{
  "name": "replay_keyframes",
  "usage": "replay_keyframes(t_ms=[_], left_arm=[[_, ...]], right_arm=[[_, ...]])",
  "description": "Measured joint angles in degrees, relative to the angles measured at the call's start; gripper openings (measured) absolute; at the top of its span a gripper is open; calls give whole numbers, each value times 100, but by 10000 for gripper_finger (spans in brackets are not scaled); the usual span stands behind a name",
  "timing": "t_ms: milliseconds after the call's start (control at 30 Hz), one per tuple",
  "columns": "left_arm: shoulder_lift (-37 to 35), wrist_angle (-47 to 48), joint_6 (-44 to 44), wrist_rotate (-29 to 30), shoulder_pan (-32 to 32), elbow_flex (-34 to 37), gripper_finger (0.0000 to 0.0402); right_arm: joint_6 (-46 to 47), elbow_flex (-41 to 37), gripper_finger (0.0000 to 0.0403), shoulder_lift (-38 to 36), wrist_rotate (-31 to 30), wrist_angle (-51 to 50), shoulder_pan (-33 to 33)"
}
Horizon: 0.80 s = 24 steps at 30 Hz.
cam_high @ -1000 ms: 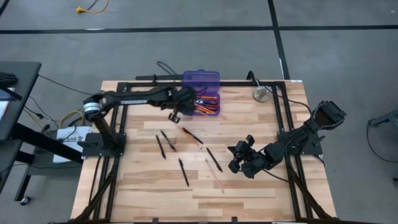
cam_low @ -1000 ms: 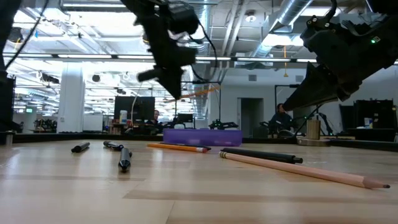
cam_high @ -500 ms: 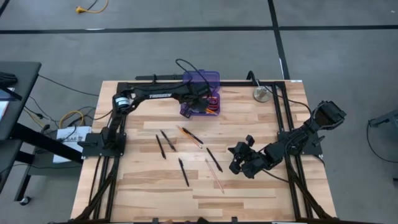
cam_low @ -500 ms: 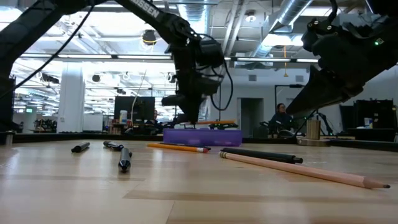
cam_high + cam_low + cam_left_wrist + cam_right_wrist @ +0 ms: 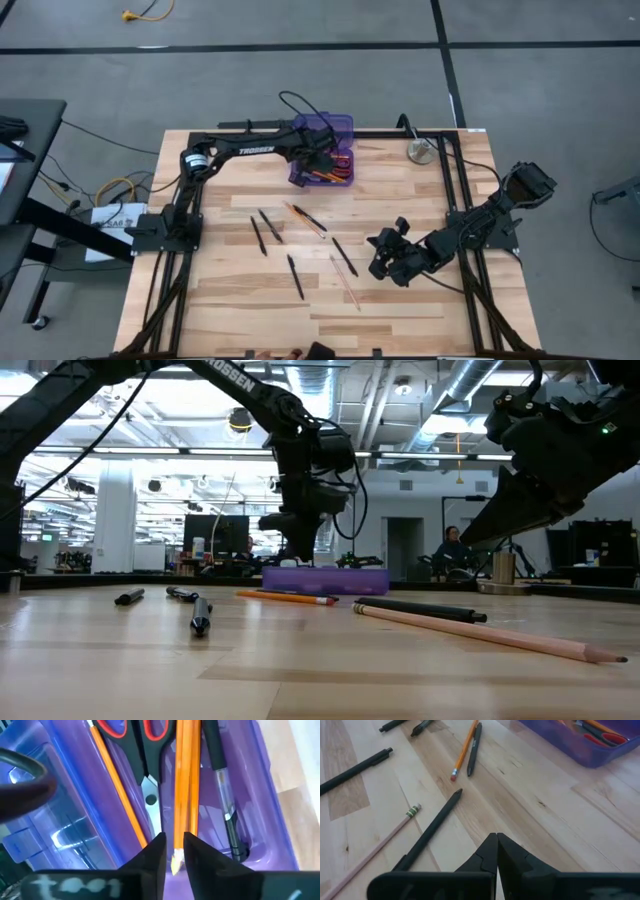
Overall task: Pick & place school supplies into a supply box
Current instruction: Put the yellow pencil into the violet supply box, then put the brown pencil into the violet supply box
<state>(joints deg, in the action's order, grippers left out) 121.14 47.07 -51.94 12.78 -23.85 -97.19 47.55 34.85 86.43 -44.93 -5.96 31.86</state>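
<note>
The light wooden slatted bench [image 5: 230,290] carries all items. The left arm reaches across its far edge, placing the left pincer [image 5: 173,851] directly over the small translucent purple plastic supply box [image 5: 322,165], which sits open near the middle of the far edge with its hinged lid [image 5: 326,126] folded back.

In the left wrist view, the left pincer fingers stand slightly apart, with a narrow gap between them. In that gap sits the end of a pair of thin orange pencils [image 5: 186,780] lying side by side inside the box. Whether the fingers touch these pencils cannot be determined.

The right arm is positioned over the right half of the bench. The right pincer [image 5: 496,845] has its fingers pressed together and holds nothing; it hovers above bare wood.

Contents of the box, as seen in the left wrist view:
- small red-handled scissors [image 5: 147,767];
- a further single orange pencil [image 5: 117,790] beside the scissors;
- a black pen with a clear section [image 5: 222,795] along the near wall.

Items loose on the bench, mid-surface: several black pens [image 5: 345,257], one orange pencil [image 5: 297,214] and one pale wooden pencil [image 5: 346,285].

A round silver-grey metal disc [image 5: 419,151] sits at the far right corner, well apart from the box.
</note>
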Motion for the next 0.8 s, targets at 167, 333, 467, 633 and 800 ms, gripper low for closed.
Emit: replay_keyframes(t_ms=[167, 333, 467, 633, 800], left_arm=[[-2, -2, 104, 54, 2, 0, 83], [-9, 47, 508, 131, 28, -3, 94], [-10, 735, 1150, -672, 12, -364, 94], [-314, 1543, 1753, -2688, -107, -815, 94], [-1323, 1523, 2031, -3622, -44, -544, 85]], right_arm=[[0, 0, 0, 0, -2, 0, 0], [0, 0, 0, 0, -4, 18, 0], [0, 0, 0, 0, -7, 80, 0], [2, 0, 0, 0, -8, 211, 0], [-1, 0, 0, 0, -9, 271, 0]])
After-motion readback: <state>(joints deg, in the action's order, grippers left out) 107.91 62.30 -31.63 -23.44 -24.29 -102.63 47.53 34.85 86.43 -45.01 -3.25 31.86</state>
